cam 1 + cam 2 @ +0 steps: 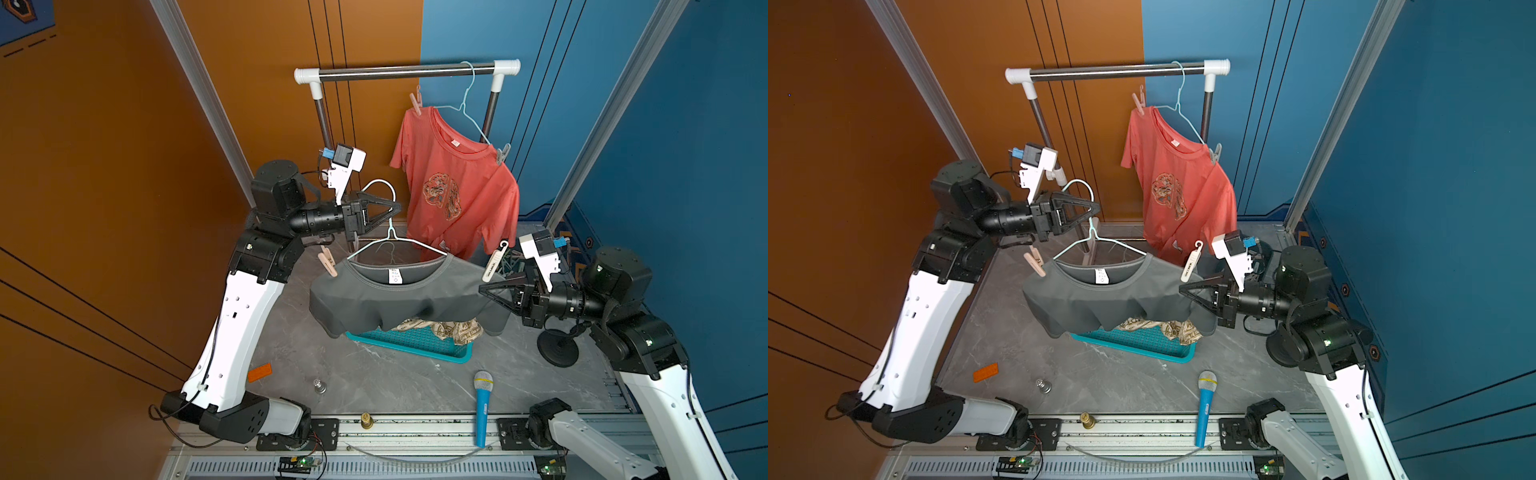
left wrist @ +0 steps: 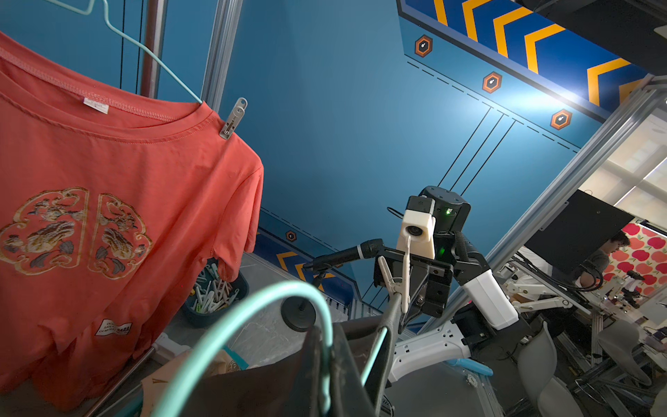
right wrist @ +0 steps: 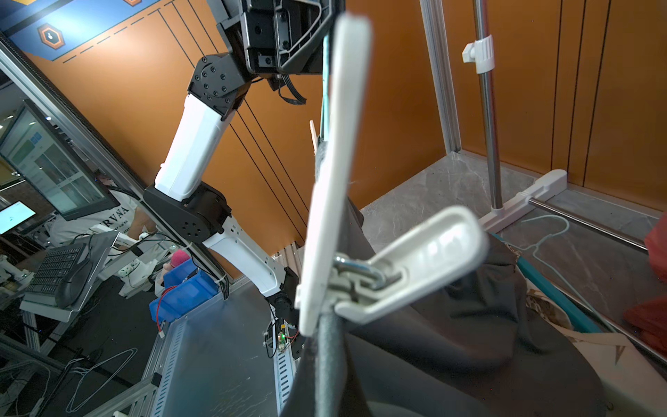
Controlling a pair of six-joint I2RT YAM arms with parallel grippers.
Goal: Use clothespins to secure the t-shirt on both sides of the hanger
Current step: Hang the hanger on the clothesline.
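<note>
Grey t-shirt (image 1: 399,299) hangs on teal hanger (image 1: 391,232) in mid-air over the teal basket (image 1: 415,345), screening its far side. Pink clothespin (image 1: 328,262) clamps one shoulder, white clothespin (image 1: 495,262) the other. Left gripper (image 1: 397,207): hook wire between jaws, pinch not discernible. Right gripper (image 1: 483,287): clenched, tips at shoulder under white clothespin, which fills its wrist view. Red t-shirt (image 1: 457,183) on rack (image 1: 407,70) hangs close behind; spare clothespins (image 2: 213,292) in tub (image 2: 202,318) beside right arm.

From my station the left arm (image 1: 245,332) at 8 o'clock and the right arm (image 1: 665,399) at 4 o'clock match: white shells with small holes, black joints, thin black cables held by white zip ties. Each wrist has a white-and-black camera (image 1: 347,160) with a blue plug. The left gripper (image 1: 397,207) and right gripper (image 1: 482,287) are black open-framed triangles
</note>
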